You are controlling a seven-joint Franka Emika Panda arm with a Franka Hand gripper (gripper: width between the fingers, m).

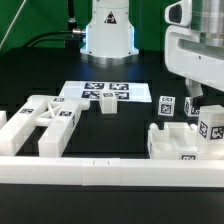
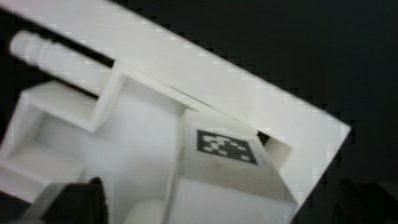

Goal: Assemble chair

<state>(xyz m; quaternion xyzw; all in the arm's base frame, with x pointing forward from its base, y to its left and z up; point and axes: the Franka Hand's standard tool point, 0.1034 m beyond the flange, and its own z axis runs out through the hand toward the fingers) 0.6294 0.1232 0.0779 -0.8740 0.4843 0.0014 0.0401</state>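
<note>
White chair pieces lie on the black table. An X-braced frame (image 1: 45, 118) sits at the exterior view's left. The slotted seat block (image 1: 180, 142) stands at the right, with tagged leg bars (image 1: 211, 126) upright at it. My gripper (image 1: 189, 96) hangs just above those pieces. In the wrist view a white piece with a square tag (image 2: 226, 145) and a round peg (image 2: 36, 45) fills the picture. My gripper (image 2: 214, 205) is open, its dark fingertips (image 2: 77, 200) set wide on either side of this piece. I cannot tell whether they touch it.
The marker board (image 1: 105, 91) lies flat in the middle at the back. A small white block (image 1: 108, 105) stands just in front of it. A long white rail (image 1: 110, 176) runs along the front. The robot's base (image 1: 108, 30) rises behind.
</note>
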